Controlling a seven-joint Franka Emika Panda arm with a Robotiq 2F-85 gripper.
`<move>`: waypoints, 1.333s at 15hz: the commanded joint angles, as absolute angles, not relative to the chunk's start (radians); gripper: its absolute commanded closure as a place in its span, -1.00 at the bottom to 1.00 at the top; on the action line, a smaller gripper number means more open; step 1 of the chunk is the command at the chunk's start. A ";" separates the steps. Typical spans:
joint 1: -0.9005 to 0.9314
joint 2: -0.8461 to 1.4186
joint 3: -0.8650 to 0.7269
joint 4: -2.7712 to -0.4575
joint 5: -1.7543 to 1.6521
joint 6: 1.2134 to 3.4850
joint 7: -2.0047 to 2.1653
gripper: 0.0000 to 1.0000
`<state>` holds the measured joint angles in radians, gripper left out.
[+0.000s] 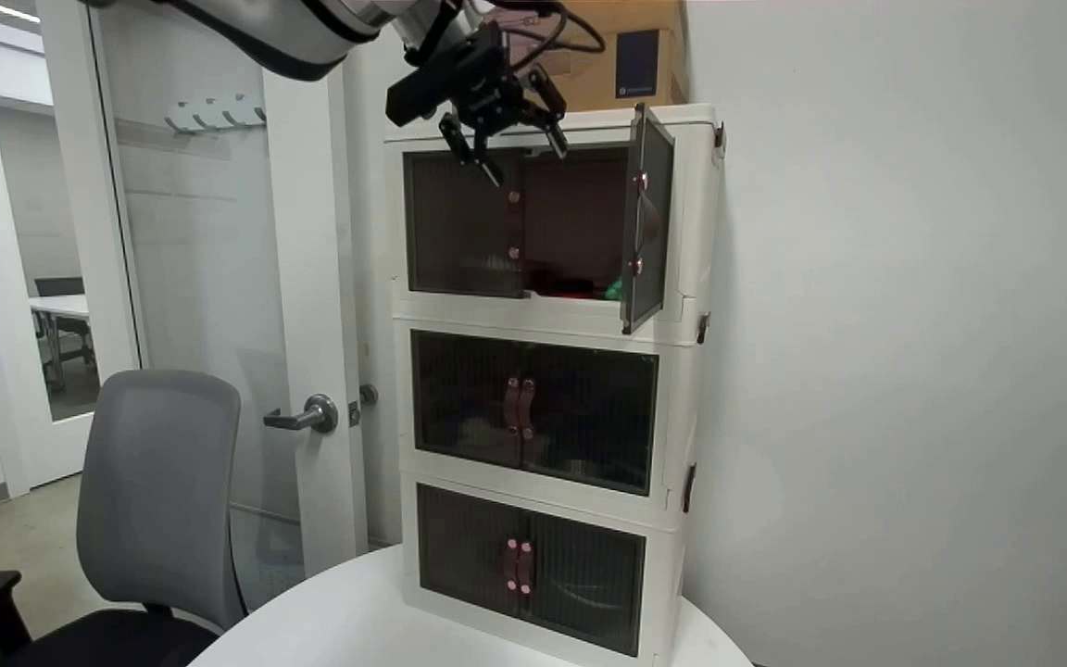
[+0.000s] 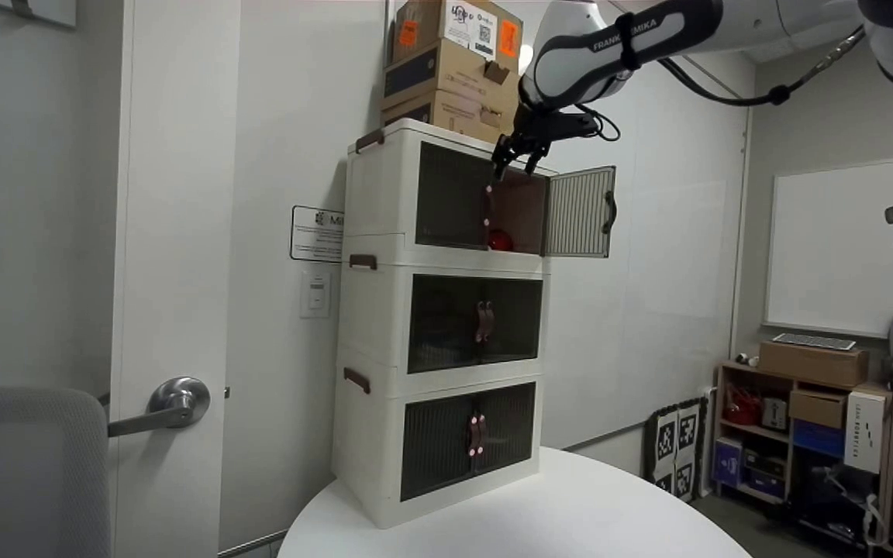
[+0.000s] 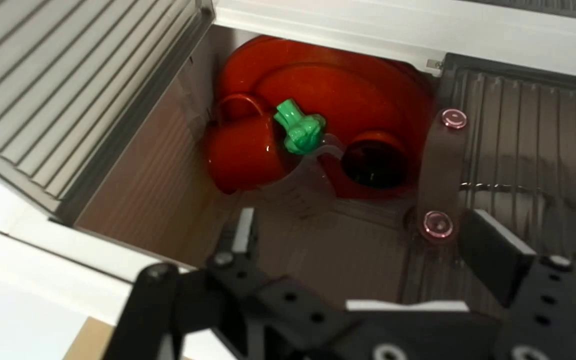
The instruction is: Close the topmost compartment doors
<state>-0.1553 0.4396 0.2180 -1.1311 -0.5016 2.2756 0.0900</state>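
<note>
The topmost compartment doors stand differently from each other. In both exterior views, one door panel (image 1: 464, 222) (image 2: 450, 195) lies about flush with the cabinet front, while its partner panel (image 1: 650, 222) (image 2: 582, 213) is swung well outward on its hinge. My gripper (image 1: 528, 159) (image 2: 515, 170) hovers near the upper edge of this tier, by the gap between the doors. Its jaws are spread with nothing between them. In the wrist view, the swung-out door (image 3: 68, 95) is at the upper left, and the flush door's handle strap (image 3: 440, 172) lies between the gripper's (image 3: 368, 232) fingertips and the dishes.
Inside the uncovered half sit a red mug (image 3: 245, 152), a red plate (image 3: 338, 90) and a green piece (image 3: 304, 131). Cardboard boxes (image 2: 454, 77) rest on top of the cabinet. The cabinet stands on a round white table (image 2: 570, 504), with an office chair (image 1: 158, 482) nearby.
</note>
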 commanded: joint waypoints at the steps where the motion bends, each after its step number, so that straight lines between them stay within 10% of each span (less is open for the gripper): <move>1: -0.201 0.319 0.245 -1.196 -0.427 2.140 -0.011 -1.00; 20: -0.500 0.089 0.129 -1.264 -0.043 1.668 -0.429 -1.00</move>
